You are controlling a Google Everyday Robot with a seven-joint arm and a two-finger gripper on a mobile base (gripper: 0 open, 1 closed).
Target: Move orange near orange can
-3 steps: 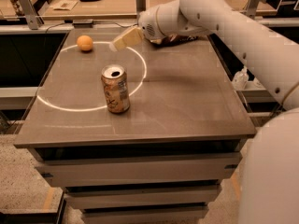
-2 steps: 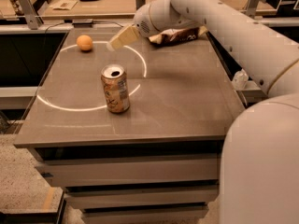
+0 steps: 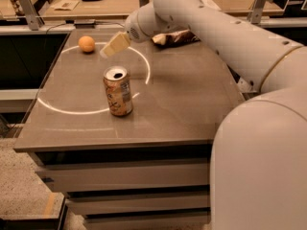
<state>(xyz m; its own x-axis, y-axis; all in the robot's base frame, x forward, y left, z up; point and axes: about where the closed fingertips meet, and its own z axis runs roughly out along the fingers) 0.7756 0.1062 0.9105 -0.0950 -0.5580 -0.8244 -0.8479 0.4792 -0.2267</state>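
Observation:
The orange (image 3: 87, 43) is a small round fruit at the far left of the table, free on the surface. The orange can (image 3: 118, 91) stands upright nearer the table's middle, pale orange-tan with a silver top and dark hole. My gripper (image 3: 108, 51) hangs above the table just right of the orange and behind the can, a short gap from the fruit, holding nothing that I can see.
A crinkled brown-and-white snack bag (image 3: 175, 37) lies at the back of the table (image 3: 192, 95), partly behind my arm. A ring of light runs across the tabletop around the can. Desks with clutter stand behind. My arm crosses the right side.
My gripper and arm have moved left along the back of the table, toward the orange. The orange and the can have not moved.

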